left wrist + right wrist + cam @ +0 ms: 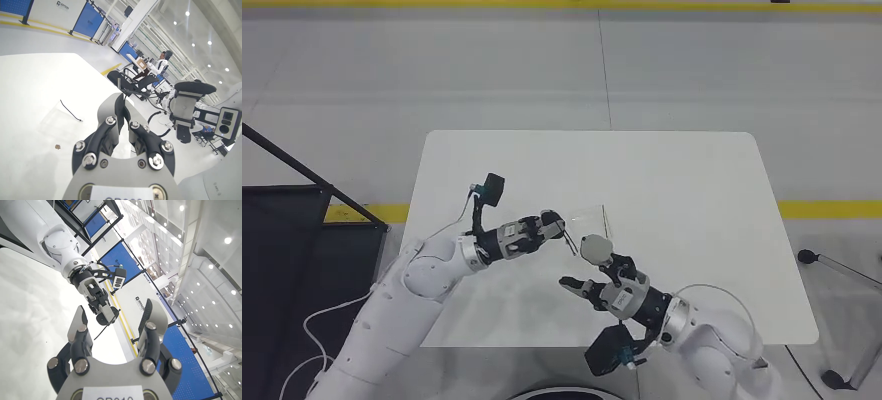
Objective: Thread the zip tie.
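My left gripper point(123, 100) hangs above the table's middle, shut on a thin black zip tie point(103, 330) whose loose tail hangs down from the fingers. In the top view this gripper point(558, 222) is just left of my right gripper point(582, 267). The right gripper point(115, 315) is open with nothing between its fingers, and it faces the held tie from a short distance. A second black zip tie point(70, 111) lies flat on the white table point(692, 180), on a clear plastic bag point(54, 117).
A small brown speck point(57, 146) lies on the table near the left gripper. The tabletop's far and right parts are bare white surface. Beyond the table's edges are a grey floor with a yellow line point(832, 208) and a black frame point(282, 160) at the left.
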